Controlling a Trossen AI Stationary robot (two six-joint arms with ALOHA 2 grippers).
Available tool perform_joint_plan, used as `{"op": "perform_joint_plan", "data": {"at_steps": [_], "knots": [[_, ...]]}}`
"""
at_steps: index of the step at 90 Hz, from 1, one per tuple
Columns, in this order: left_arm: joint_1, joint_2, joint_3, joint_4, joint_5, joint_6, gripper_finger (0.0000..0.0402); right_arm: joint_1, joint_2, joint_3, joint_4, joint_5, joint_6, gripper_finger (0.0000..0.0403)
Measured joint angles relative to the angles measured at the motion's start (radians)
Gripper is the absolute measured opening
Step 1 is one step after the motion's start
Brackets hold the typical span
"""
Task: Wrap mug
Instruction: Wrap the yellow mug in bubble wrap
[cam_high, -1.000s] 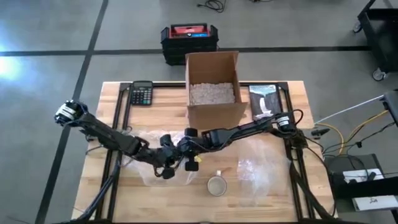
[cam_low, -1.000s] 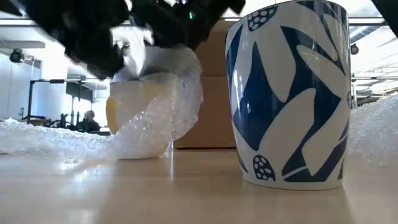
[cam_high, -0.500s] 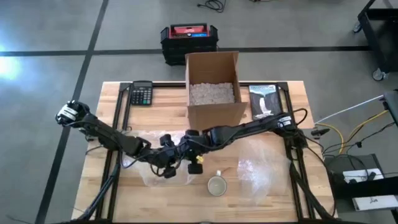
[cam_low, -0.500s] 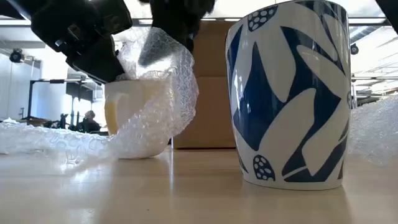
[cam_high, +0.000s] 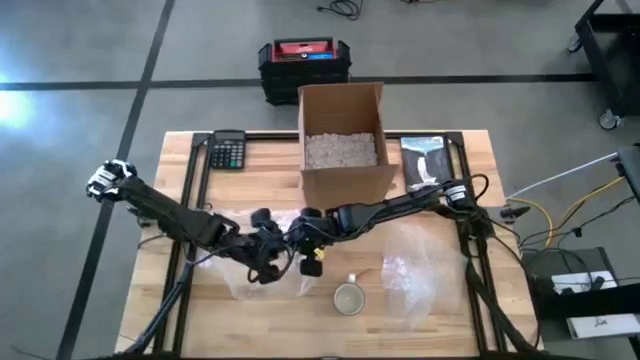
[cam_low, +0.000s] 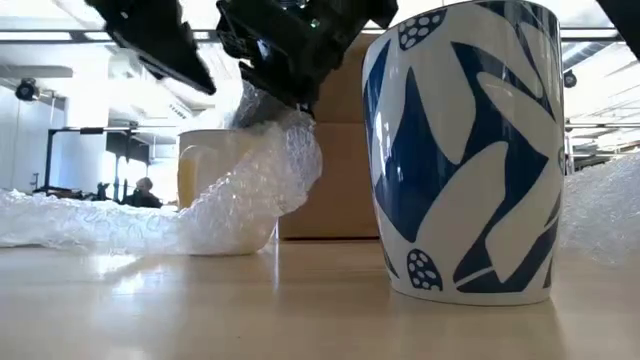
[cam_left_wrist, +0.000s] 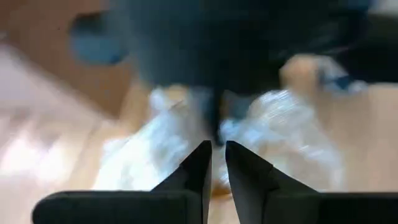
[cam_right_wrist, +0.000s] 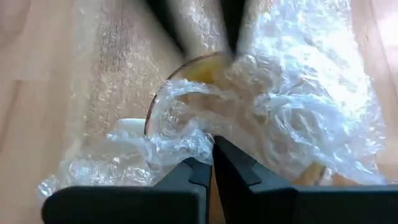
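Mug (cam_low: 225, 195) half hidden under bubble wrap (cam_right_wrist: 292, 118) pinched by right pincer (cam_right_wrist: 212, 163); left pincer (cam_left_wrist: 217, 165) pressed together.

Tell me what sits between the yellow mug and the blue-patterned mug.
Low view: only bare table between the yellow mug and the blue mug; bubble wrap hugs the yellow one.

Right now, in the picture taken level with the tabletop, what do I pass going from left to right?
Flat bubble wrap → yellow mug half covered in wrap → cardboard box behind → big blue and white mug → more wrap at the right edge.
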Motion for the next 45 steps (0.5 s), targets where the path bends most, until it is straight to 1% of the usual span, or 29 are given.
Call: {"op": "perform_joint_plan", "data": {"at_steps": [8, 17, 21, 30, 40, 45], "knots": [[-0.004, -0.009, -0.007, -0.106, -0.058, -0.049, 0.0036, 0.0, 0.0, 0.0, -0.001, 0.0, -0.006, 0.0002], [-0.001, -0.008, -0.068, -0.083, -0.06, -0.065, 0.0036, 0.0, 0.0, 0.0, 0.0, 0.0, -0.009, 0.0002], [0.0, -0.007, -0.099, -0.03, -0.06, -0.052, 0.0036, 0.0, 0.0, 0.0, -0.001, 0.0, -0.012, 0.0002], [0.0, -0.007, -0.162, 0.151, -0.054, -0.005, 0.0036, 0.0, 0.0, 0.0, 0.0, -0.001, -0.02, 0.0002], [0.003, -0.003, -0.219, 0.384, 0.012, 0.063, 0.0036, 0.0, 0.0, 0.0, 0.001, -0.001, -0.024, 0.0002], [0.008, 0.009, -0.246, 0.453, 0.042, 0.083, 0.0036, 0.0, 0.0, 0.0, 0.001, -0.001, -0.024, 0.0002]]}}
